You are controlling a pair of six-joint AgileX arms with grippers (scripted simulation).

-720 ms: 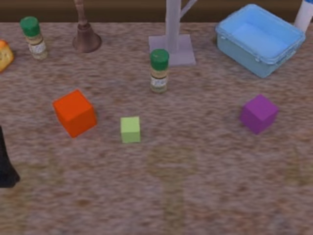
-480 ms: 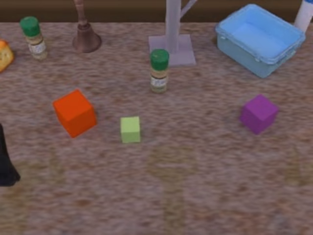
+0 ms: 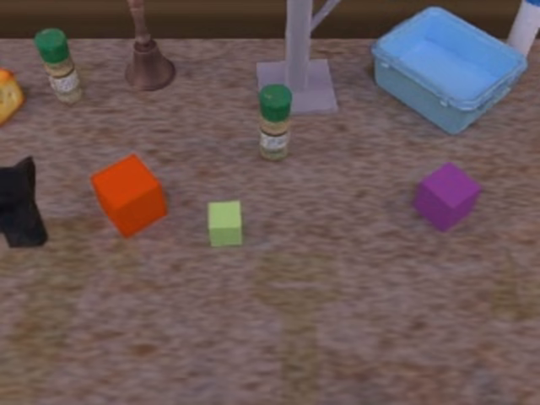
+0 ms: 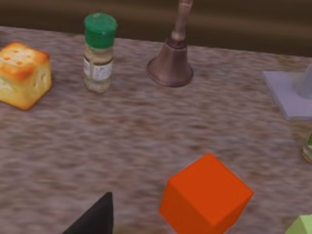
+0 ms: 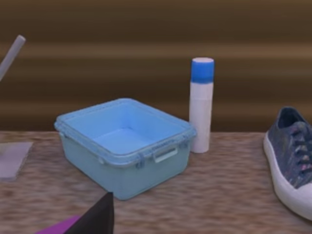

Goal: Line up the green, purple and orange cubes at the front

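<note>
While the left gripper (image 3: pixel 21 205) hovered just left of the orange cube (image 3: pixel 128 194), its grip unreadable, nothing was lined up: green cube (image 3: pixel 224 223) sat mid-table, purple cube (image 3: pixel 445 196) far right. Grasping orange seemed next.

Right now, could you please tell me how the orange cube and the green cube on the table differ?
The orange cube is clearly larger than the green cube. The orange cube sits turned at an angle to the table's edges, while the green cube lies nearly square to them. The orange cube is farther to the table's left, closest to the left gripper; the green cube lies nearer the middle. Both are plain, matte cubes resting flat on the table, untouched.
</note>
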